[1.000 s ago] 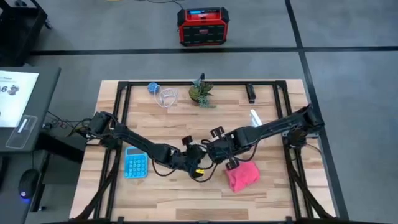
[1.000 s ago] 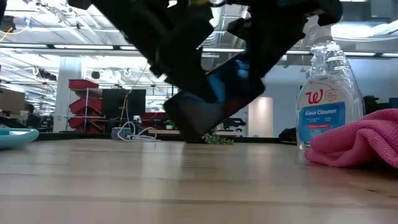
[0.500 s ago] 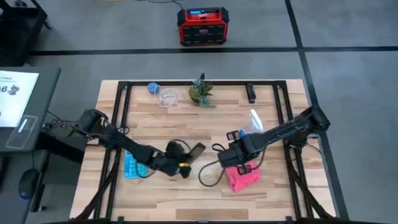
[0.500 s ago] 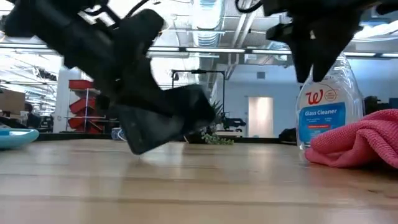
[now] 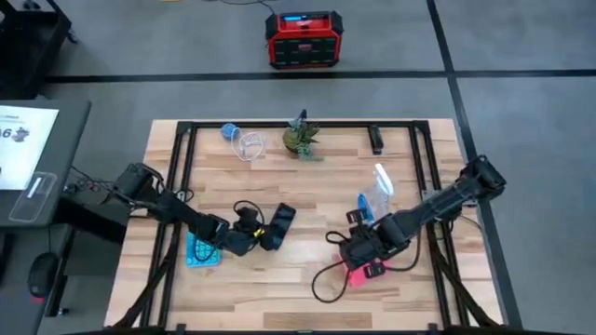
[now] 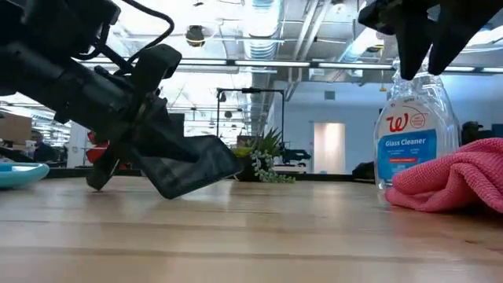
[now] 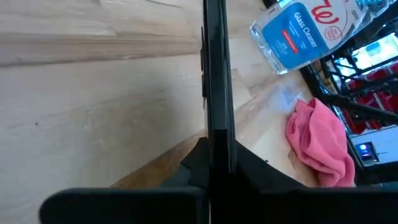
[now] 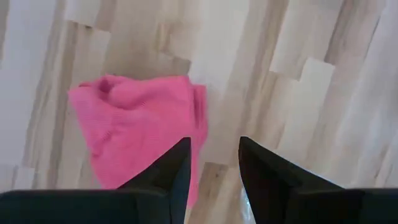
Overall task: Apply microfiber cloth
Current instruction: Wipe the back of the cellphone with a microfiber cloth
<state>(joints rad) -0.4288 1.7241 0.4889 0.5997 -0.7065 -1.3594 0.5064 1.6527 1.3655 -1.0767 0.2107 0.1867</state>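
Note:
The pink microfiber cloth (image 5: pixel 357 276) lies bunched on the table at the near right, also seen in the low view (image 6: pixel 449 176) and the right wrist view (image 8: pixel 134 127). My right gripper (image 8: pixel 214 163) hovers above its edge, open, with nothing between the fingers; in the high view it (image 5: pixel 363 256) stands over the cloth. My left gripper (image 5: pixel 261 237) sits left of the table's middle, shut on a black phone (image 5: pixel 282 221), which the left wrist view shows edge-on (image 7: pixel 215 74). My left gripper pinches the phone's end (image 7: pixel 215 146) between its two fingers, one on each flat face. The fingers come nearly level from the table's left, along the phone. The phone sticks out ahead of them, tilted (image 6: pixel 196 165); whether its lower corner (image 6: pixel 168 193) touches the table cannot be told.
A glass-cleaner spray bottle (image 5: pixel 373 189) stands just beyond the cloth (image 6: pixel 412 130). A light blue calculator (image 5: pixel 197 251) lies under my left arm. A small plant (image 5: pixel 301 138) and other small items sit along the far edge.
My left gripper has carried the phone toward the table's left and down, tipping it lower. My right gripper has drawn away from the phone toward the near right and now hangs over the pink cloth, which has stayed put.

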